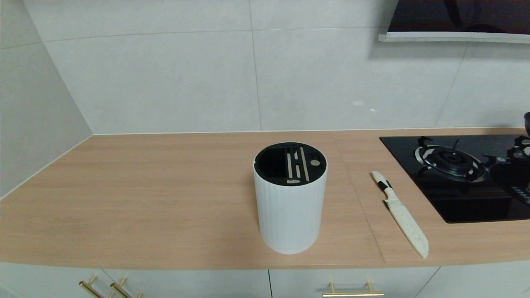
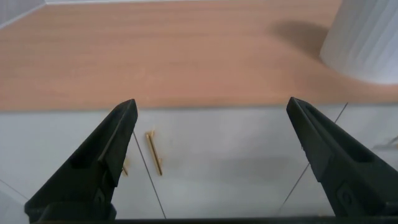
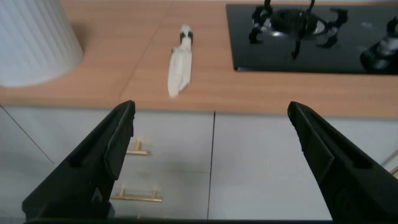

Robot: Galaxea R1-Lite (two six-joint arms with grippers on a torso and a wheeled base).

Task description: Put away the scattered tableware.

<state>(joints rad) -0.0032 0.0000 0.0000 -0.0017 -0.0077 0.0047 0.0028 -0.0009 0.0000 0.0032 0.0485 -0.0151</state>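
Ahead and to the right of my right pincer [image 3: 209,109], a black glass gas hob [image 3: 311,46] sits in the light wooden countertop [image 3: 124,68]; white cabinet doors [image 3: 267,162] with brass handles [image 3: 137,196] stand beneath.

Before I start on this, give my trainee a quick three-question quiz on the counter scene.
1. True or false: the knife lies between the white holder and the stove.
2. The knife's blade points toward: A the wall, B the front edge of the counter, C the holder.
3. Fill in: the left gripper and right gripper are both ____.
Key: 1 true; 2 B; 3 open.
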